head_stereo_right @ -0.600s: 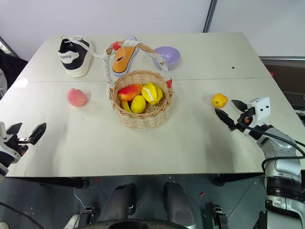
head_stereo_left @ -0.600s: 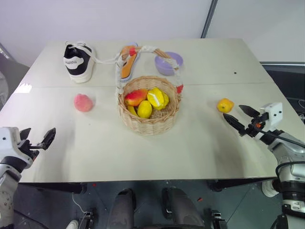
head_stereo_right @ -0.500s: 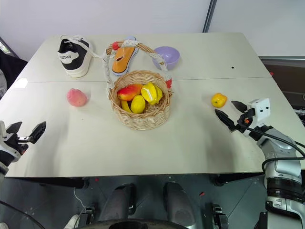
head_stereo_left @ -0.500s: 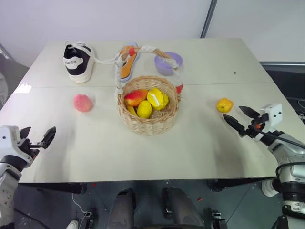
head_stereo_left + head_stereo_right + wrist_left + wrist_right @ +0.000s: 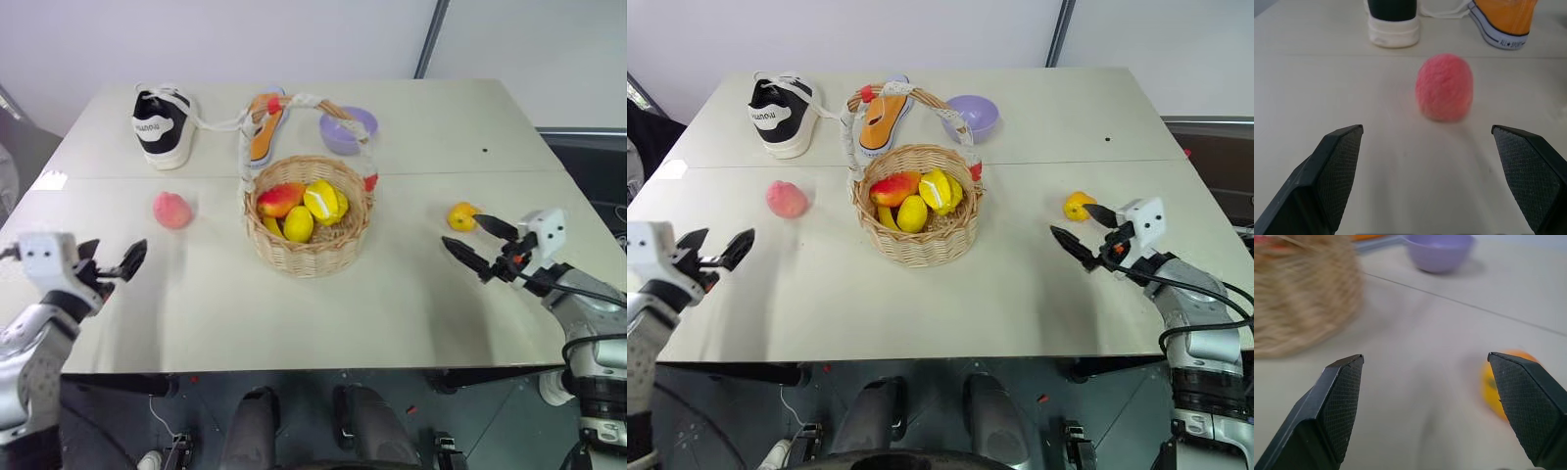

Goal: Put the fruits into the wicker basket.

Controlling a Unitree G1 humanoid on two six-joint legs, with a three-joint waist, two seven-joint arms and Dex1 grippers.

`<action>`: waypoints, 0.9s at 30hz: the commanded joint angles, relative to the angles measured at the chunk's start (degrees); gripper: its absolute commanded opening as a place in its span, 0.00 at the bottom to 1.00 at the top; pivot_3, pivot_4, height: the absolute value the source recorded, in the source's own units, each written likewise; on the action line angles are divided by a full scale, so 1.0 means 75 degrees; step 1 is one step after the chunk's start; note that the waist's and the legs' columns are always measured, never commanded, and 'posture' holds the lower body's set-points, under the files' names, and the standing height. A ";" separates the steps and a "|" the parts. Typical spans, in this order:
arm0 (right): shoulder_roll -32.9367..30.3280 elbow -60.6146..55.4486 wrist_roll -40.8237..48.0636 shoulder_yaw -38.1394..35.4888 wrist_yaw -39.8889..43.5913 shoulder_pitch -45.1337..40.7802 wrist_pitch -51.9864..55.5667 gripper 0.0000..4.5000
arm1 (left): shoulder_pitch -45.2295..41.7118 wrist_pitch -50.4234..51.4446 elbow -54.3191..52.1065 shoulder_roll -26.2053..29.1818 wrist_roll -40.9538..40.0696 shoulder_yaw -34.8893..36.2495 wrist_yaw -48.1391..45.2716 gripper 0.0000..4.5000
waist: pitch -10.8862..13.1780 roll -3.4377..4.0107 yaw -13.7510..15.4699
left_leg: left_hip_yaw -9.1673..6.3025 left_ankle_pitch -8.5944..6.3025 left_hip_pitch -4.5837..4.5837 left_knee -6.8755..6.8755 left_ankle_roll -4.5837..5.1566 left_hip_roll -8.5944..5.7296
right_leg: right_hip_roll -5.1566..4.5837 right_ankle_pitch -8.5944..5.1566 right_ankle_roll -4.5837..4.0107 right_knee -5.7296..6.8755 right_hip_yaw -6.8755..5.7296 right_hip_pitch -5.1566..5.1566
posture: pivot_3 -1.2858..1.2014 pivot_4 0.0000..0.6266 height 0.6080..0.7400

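Left eye view: wicker basket [image 5: 309, 230] mid-counter [image 5: 294, 304] already holds several fruits; pink peach [image 5: 172, 210] lies to its left, orange fruit [image 5: 462, 215] to its right, each faced by a gripper (left [image 5: 110, 269], right [image 5: 473, 246]) with fingers spread and empty, apparently lining up grasps.

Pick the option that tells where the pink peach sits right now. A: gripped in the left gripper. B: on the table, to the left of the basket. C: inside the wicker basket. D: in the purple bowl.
B: the pink peach lies on the bare table, left of the wicker basket and apart from it; the left gripper is open and short of it.
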 commanded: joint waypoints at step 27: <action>-0.0994 -0.4938 0.2569 0.1041 -0.0197 -0.0947 0.3271 0.95 | -0.4635 0.1417 0.3878 0.0576 0.2317 -0.2747 0.0389 1.00 | 0.0007 -0.0019 -0.0005 | -0.0010 0.0000 -0.0007 0.0005 0.0000 -0.0006 | 0.0000 0.0014 0.0027 0.0004 -0.0011 -0.0001 | 0.52 0.24 1.00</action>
